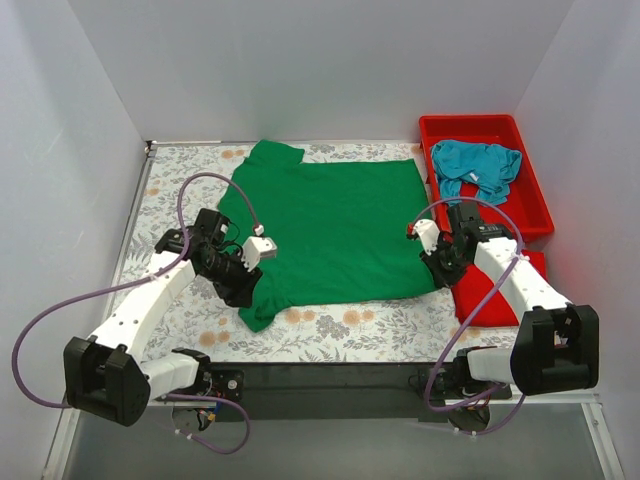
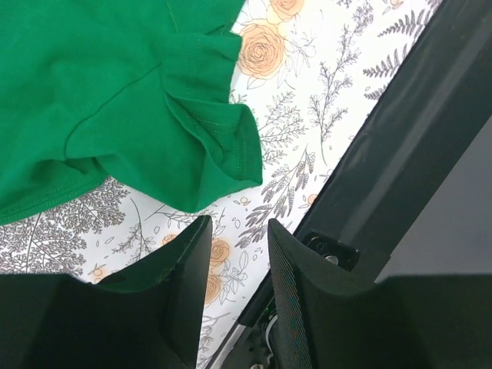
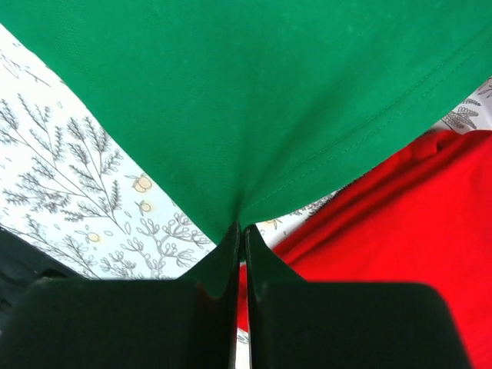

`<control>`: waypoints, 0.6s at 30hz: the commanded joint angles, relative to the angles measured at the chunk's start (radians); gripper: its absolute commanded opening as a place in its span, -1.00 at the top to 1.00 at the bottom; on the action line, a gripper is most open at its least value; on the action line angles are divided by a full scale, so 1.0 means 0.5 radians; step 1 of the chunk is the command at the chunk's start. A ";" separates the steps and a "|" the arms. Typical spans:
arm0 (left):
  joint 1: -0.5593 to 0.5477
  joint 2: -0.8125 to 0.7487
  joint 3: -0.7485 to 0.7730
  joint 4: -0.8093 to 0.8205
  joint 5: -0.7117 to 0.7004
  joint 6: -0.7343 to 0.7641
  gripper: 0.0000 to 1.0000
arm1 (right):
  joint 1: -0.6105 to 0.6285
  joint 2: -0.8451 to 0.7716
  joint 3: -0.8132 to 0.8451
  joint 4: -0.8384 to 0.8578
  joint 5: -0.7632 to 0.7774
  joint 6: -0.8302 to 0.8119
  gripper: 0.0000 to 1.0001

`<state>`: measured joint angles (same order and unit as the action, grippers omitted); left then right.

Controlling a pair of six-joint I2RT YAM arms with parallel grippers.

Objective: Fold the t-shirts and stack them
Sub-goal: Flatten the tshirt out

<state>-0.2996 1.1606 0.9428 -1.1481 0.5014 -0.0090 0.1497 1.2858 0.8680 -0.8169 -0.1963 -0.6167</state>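
The bright green t-shirt [image 1: 330, 225] lies spread flat on the floral table cover, its sleeves at the left. My right gripper [image 1: 440, 265] is at its near right corner and is shut on that corner; the right wrist view shows the green fabric [image 3: 254, 92] pinched between the closed jaws of the gripper [image 3: 241, 229]. My left gripper [image 1: 237, 287] is at the near left sleeve. In the left wrist view it [image 2: 238, 231] is open and empty, with the rumpled green sleeve [image 2: 207, 146] just beyond its tips. The teal blue t-shirt [image 1: 477, 168] lies bunched in the red tub [image 1: 470, 124].
A red cloth [image 1: 472, 300] lies on the table under my right arm, also in the right wrist view [image 3: 384, 231]. The black front edge of the table [image 1: 320, 375] runs close behind both grippers and shows in the left wrist view [image 2: 400, 154]. White walls enclose the table.
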 commanded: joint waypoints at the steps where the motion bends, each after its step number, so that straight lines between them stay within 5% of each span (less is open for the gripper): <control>1: 0.074 0.059 0.047 0.084 0.016 -0.123 0.32 | -0.014 -0.019 0.015 -0.151 0.092 -0.150 0.77; 6: 0.516 0.298 0.090 0.320 -0.088 -0.325 0.35 | -0.011 -0.068 0.098 -0.210 0.190 -0.218 0.60; 10: 0.572 0.433 0.063 0.486 -0.205 -0.445 0.36 | -0.011 -0.044 0.163 -0.320 0.202 -0.255 0.04; 18: 0.596 0.771 0.004 0.811 -0.346 -0.626 0.37 | -0.011 0.064 0.237 -0.284 0.037 -0.206 0.01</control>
<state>-0.0120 1.5150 0.9539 -0.8371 0.3801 -0.2710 0.1497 1.2884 0.9489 -0.9455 -0.1326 -0.7258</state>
